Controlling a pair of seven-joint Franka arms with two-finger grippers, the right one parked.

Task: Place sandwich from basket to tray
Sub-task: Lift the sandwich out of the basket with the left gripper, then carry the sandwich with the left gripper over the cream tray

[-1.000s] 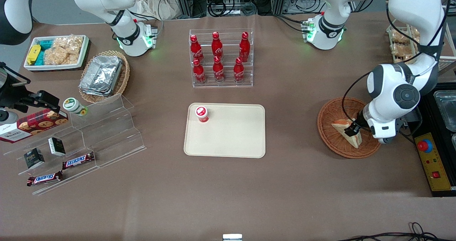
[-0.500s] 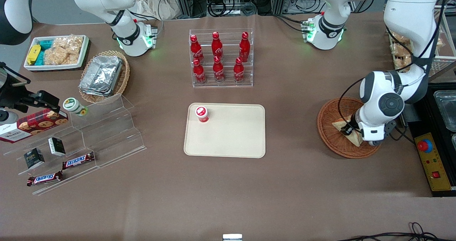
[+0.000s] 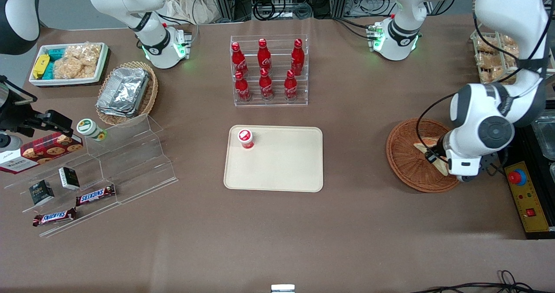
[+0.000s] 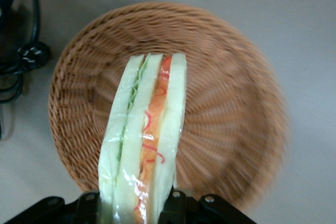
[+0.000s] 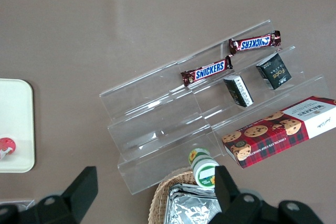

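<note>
- Your gripper is clamped on the wrapped sandwich at its wide end, filling edge up, so the wedge hangs clear above the wicker basket.
- At the front view's centre, the beige tray waits, a red-capped bottle in its upper-left corner.

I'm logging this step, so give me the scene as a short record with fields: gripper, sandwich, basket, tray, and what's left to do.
gripper: the left arm's gripper is over the basket, jaws shut on the sandwich
sandwich: sandwich held edge-on above the basket's bowl, wrapped in clear film
basket: round brown wicker basket, toward the working arm's end of the table
tray: beige tray at mid-table, with one red-capped bottle standing in a corner
remaining: carry the sandwich to the tray; not yet done
</note>
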